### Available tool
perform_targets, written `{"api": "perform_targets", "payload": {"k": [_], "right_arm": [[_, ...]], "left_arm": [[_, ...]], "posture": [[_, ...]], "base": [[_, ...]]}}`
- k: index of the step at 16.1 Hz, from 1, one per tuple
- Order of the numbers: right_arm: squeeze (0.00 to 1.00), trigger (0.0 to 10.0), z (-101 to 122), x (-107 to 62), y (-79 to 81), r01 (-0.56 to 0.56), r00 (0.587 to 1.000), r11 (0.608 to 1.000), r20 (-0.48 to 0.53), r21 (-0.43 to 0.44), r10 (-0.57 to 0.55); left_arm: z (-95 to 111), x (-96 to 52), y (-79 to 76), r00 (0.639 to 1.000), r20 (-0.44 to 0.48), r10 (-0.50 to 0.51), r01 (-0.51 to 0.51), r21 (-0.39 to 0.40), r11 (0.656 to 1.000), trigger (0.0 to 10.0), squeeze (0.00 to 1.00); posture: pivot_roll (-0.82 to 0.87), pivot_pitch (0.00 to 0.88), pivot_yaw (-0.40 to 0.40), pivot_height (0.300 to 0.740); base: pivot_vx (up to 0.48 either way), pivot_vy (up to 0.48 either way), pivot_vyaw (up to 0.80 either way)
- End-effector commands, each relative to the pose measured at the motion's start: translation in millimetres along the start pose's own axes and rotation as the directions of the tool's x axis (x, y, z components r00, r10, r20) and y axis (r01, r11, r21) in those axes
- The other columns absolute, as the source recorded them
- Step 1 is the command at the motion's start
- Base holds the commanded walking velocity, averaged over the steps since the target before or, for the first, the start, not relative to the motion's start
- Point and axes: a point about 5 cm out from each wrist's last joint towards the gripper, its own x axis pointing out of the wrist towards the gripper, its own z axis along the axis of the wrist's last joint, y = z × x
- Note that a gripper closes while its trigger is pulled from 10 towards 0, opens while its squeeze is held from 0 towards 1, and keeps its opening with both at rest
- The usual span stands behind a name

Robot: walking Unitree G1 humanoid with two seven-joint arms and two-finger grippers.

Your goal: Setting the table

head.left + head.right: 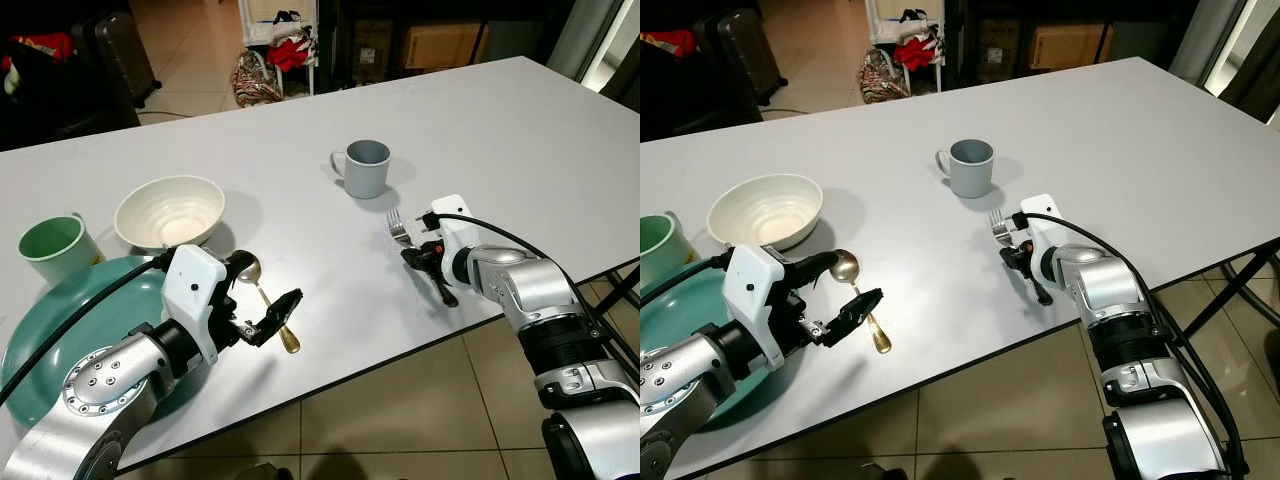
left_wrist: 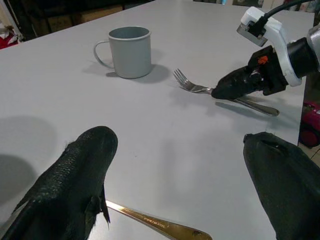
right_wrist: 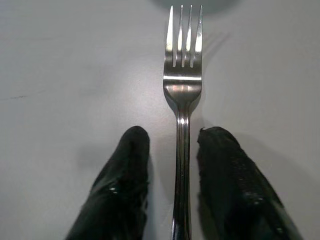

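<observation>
Beyond the table's far edge, a striped bag [image 1: 258, 75] sits on the tiled floor [image 1: 190, 40] beside red cloth [image 1: 290, 52]. A dark suitcase [image 1: 118, 50] stands further left, and cardboard boxes [image 1: 440, 42] rest in shadow behind.

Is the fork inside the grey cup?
No, the fork lies flat on the table, between the right gripper's jaws, apart from the cup.

This is a lived-in home, seemingly a dining area. A long white table [image 1: 520, 110] fills the middle of the frame and carries everyday crockery: a grey mug [image 1: 363, 166], a white bowl [image 1: 169, 211] and a teal plate [image 1: 60, 320]. The floor [image 1: 190, 50] is tan tile. Along the top edge sit a dark suitcase [image 1: 120, 50], bags with clothing [image 1: 268, 62] and cardboard boxes [image 1: 440, 42].
</observation>
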Motion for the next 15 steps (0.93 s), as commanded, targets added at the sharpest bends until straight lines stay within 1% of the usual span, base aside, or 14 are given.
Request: {"api": "perform_targets", "payload": {"k": [1,2,4,7,10,12,14,15], "right_arm": [[0.0,0.9,10,-1.2,1.0,-0.008,1.0,1.0,0.026,-0.019,0.009],[0.0,0.0,4,11.4,-0.5,-0.046,0.998,0.999,-0.041,-0.024,0.045],[0.0,0.0,-9,20.6,2.2,-0.073,0.988,0.997,-0.136,-0.01,0.071],[0.0,0.0,-10,21.8,3.5,-0.08,0.986,0.997,-0.144,0.0,0.079],[0.0,0.0,-6,24.0,1.8,-0.092,0.987,0.996,-0.134,0.004,0.092],[0.0,0.0,-4,24.4,3.3,-0.101,0.986,0.995,-0.129,0.006,0.101],[0.0,0.0,-4,25.2,6.5,-0.114,0.985,0.993,-0.126,0.006,0.114],[0.0,0.0,-3,28.0,14.2,-0.135,0.983,0.991,-0.125,0.013,0.135]], "left_arm": [[0,-2.2,-0.3,1.0,-0.009,-0.004,0.004,0.004,1.0,10.0,0.0],[-3,-12.7,0.2,0.998,-0.058,-0.03,0.031,0.022,0.999,10.0,0.0],[-8,-25.8,0.2,0.99,-0.122,-0.064,0.07,0.042,0.997,10.0,0.0],[-11,-26.2,1.7,0.989,-0.132,-0.069,0.075,0.044,0.996,10.0,0.0],[-15,-28.1,4.2,0.987,-0.143,-0.072,0.079,0.047,0.996,10.0,0.0],[-18,-28.1,5.8,0.987,-0.143,-0.069,0.076,0.047,0.996,10.0,0.0],[-20,-27.7,7.0,0.987,-0.144,-0.065,0.073,0.049,0.996,10.0,0.0],[-21,-27.2,8.4,0.987,-0.145,-0.062,0.07,0.051,0.996,10.0,0.0]], "posture": [[-0.06,0.05,0.039,0.74],[-0.02,0.053,0.014,0.74],[-0.02,0.05,0.014,0.74],[-0.01,0.046,0.017,0.74],[-0.01,0.046,0.021,0.74],[-0.01,0.045,0.018,0.74],[-0.01,0.045,0.018,0.74],[-0.01,0.045,0.018,0.74]], "base": [[0.0,0.0,0.0],[0.0,0.0,0.0],[0.0,0.0,0.0],[0.0,0.0,0.0],[0.0,0.0,0.0],[0.0,0.0,0.0],[0.0,0.0,0.0],[0.0,0.0,0.0]]}}
